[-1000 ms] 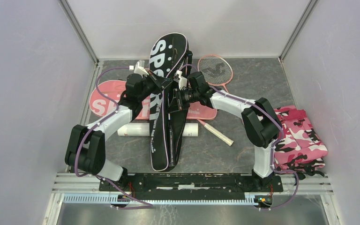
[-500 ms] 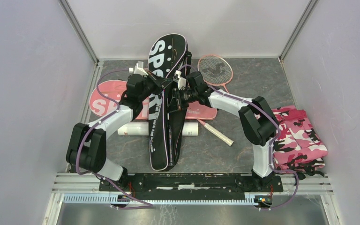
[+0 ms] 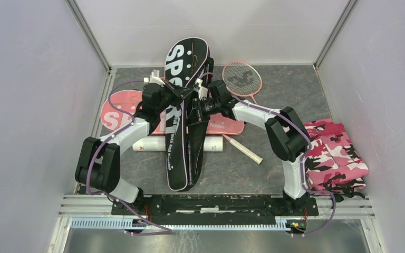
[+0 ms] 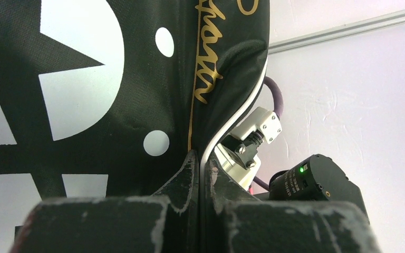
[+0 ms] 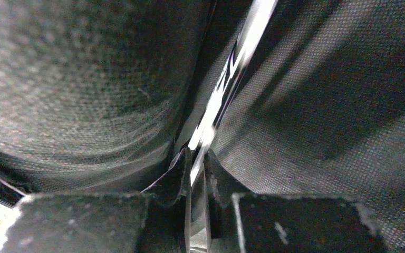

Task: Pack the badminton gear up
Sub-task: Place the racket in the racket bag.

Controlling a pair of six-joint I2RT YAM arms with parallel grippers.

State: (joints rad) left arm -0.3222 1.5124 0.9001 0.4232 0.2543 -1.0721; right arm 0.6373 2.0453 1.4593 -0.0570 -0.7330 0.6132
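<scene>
The left end effector [image 4: 199,164] is pinched tight on the white-piped edge of the black cover [image 4: 84,105], with its two scuffed fingers [image 4: 186,176] pressed together and only the piping between them. In the left wrist view the cover's printed face, with white letters, white dots and gold script, fills the frame above and left of that grip.

The right end effector [image 5: 196,176] is nearly closed, its fingers [image 5: 175,182] clamping a thin glossy strip [image 5: 227,79] that runs up and away between folds of black woven fabric [image 5: 84,79]. That view is dim and blurred, so I cannot tell what the strip is.

From above, the left end effector [image 3: 183,94] and right end effector [image 3: 194,109] meet at the black cover [image 3: 181,158], one on each side of its upper half. The cover lies lengthwise down the middle of the worktop [image 3: 290,89], with its wide head up against the rear wall and its narrow end near the arm bases.

Under it, crosswise, lie a pink cover [image 3: 117,108] and a white tube [image 3: 150,145]. The black cover hides the middle part of both. A racket [image 3: 241,79] with a pink frame lies behind and to the right, its shaft passing behind the right arm. A pink camouflage cloth [image 3: 337,155] sits folded at the right edge, well apart from the gear.
</scene>
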